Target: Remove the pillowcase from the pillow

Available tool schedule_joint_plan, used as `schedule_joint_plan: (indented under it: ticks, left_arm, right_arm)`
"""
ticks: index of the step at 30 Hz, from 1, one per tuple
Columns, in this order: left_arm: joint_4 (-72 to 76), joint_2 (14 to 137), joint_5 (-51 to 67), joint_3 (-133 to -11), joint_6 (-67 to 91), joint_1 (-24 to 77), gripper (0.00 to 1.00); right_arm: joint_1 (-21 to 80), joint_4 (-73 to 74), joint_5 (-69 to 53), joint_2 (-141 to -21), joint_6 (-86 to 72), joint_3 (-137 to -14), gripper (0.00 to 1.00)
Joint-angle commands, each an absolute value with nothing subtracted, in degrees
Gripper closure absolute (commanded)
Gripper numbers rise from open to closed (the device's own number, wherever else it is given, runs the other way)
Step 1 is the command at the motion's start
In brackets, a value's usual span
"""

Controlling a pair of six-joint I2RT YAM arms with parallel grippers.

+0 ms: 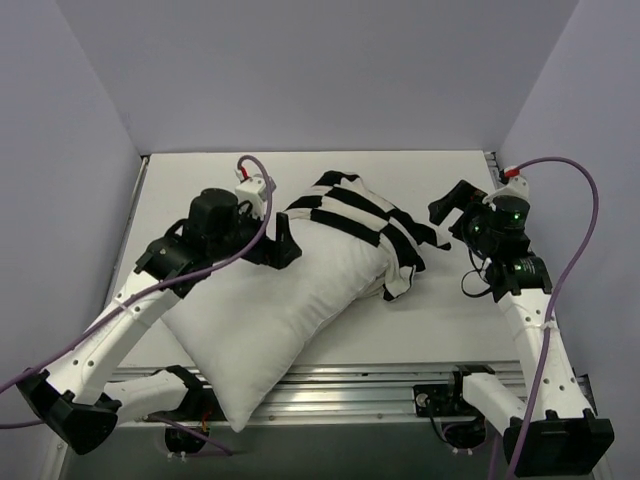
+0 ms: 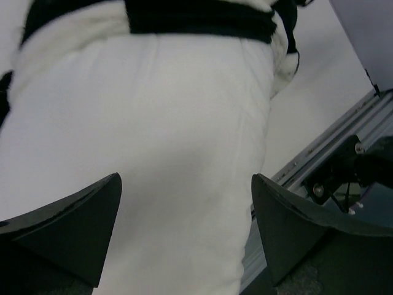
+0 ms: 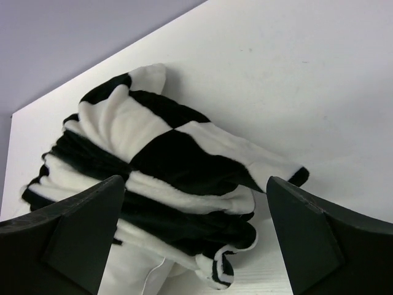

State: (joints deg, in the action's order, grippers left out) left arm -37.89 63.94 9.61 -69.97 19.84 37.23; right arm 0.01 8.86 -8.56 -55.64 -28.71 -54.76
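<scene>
The white pillow (image 1: 270, 315) lies diagonally across the table, its near corner hanging over the front edge. The black-and-white checkered pillowcase (image 1: 365, 222) is bunched up in folds over the pillow's far right end. My left gripper (image 1: 287, 242) stands open at the pillow's upper left side, just short of the bunched fabric. In the left wrist view the left gripper (image 2: 184, 206) has only bare pillow (image 2: 153, 123) between its fingers, with the pillowcase (image 2: 196, 18) beyond. My right gripper (image 1: 452, 214) is open just right of the fabric. The right wrist view shows the right gripper (image 3: 196, 209) apart from the pillowcase (image 3: 166, 160) and a bit of pillow (image 3: 132, 276).
An aluminium rail (image 1: 400, 385) runs along the table's front edge, also seen as the rail (image 2: 319, 153) in the left wrist view. Purple cables (image 1: 590, 215) loop off both arms. Grey walls close in the left, back and right. Bare tabletop (image 1: 440, 320) lies right of the pillow.
</scene>
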Motion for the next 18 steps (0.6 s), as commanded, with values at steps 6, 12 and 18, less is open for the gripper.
schedule_joint_plan:
  ticks: [6,12,18]
  left_arm:
    - [-38.15,77.33,18.36,-80.59,15.3,21.21,0.06]
    - [-38.76,88.32,28.79,-78.76,14.06,19.34,0.05]
    - [-35.42,91.15,32.08,-73.22,15.03,19.42,0.73]
  right_arm:
    - [7.47,7.56,-12.65,-53.88,-22.68,-53.61,0.03]
    - [12.82,3.87,-16.0,-56.6,-21.62,-55.02,0.02]
    - [26.43,3.86,-8.81,-65.73,-14.34,-63.62,0.02]
